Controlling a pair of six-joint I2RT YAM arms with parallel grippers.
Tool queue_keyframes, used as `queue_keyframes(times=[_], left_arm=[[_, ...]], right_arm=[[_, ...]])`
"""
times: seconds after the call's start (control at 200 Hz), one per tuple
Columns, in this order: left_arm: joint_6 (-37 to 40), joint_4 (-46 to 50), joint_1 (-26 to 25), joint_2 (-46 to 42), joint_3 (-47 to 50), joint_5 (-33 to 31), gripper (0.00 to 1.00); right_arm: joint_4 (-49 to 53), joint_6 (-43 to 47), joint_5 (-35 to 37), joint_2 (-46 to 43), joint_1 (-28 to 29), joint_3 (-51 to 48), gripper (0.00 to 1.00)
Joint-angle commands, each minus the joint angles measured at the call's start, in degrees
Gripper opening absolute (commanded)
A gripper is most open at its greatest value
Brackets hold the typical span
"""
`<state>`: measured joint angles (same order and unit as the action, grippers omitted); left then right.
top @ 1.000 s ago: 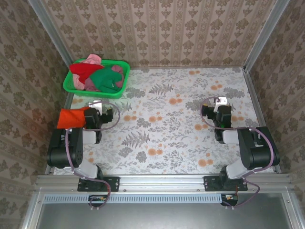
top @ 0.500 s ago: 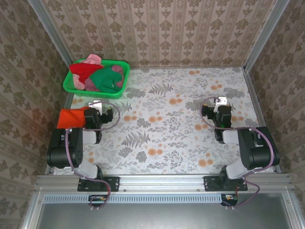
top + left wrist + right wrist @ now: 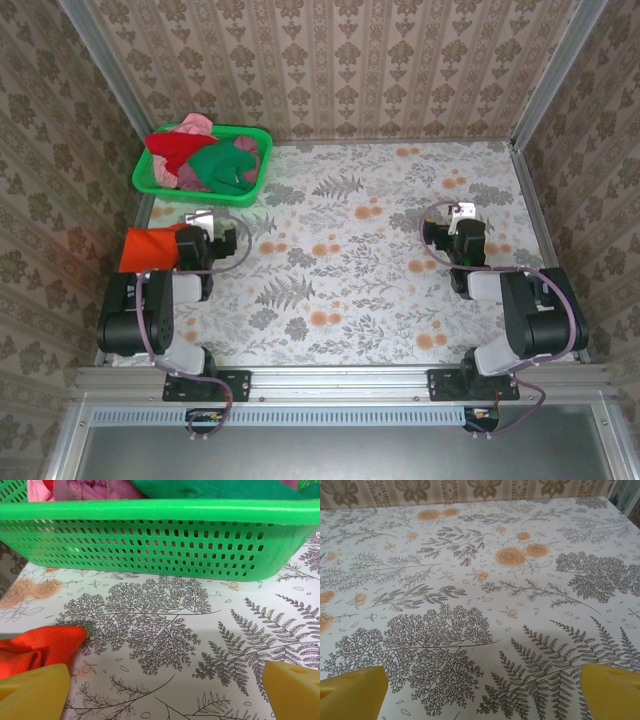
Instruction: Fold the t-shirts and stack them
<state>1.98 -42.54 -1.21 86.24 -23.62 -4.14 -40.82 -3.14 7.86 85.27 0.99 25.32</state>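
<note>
A folded orange-red t-shirt lies at the table's left edge, beside my left arm; its corner shows at the left of the left wrist view. Red, green and pink shirts are heaped in the green basket. My left gripper is open over bare tablecloth just in front of the basket wall, holding nothing. My right gripper is open too, low over the cloth at mid right, its yellow fingertips wide apart.
The floral tablecloth covers the table between the arms. Patterned walls close in the back and both sides. A metal rail runs along the near edge behind the arm bases.
</note>
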Motion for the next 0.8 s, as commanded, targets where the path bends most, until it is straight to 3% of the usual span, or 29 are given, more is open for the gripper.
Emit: queue_keyframes(times=[0.0,0.17,0.345,0.545,0.795], left_arm=[[0.1,8.8,-0.8,-6.2,-4.1,-1.5,1.00],[-1.6,21.7,-2.5,-15.4,-7.9,-4.0,1.00],[-7.0,30.0,-2.6,-18.1,-13.7,-5.4,1.00],[-18.9,40.6,-1.4,-10.8,-26.4,-7.2,1.00],[-29.5,53.3,1.6,4.4,-44.9,-4.9,1.00]], right_arm=[[11.8,0.7,-3.4,-5.1,0.4,6.1,1.00],[24.7,-2.6,-4.2,-9.8,0.9,13.5,1.00],[37.3,-10.2,-1.0,-8.1,2.7,24.6,1.00],[42.3,-14.4,2.1,-2.7,9.6,34.9,1.00],[43.7,-9.6,0.8,7.5,23.3,47.3,1.00]])
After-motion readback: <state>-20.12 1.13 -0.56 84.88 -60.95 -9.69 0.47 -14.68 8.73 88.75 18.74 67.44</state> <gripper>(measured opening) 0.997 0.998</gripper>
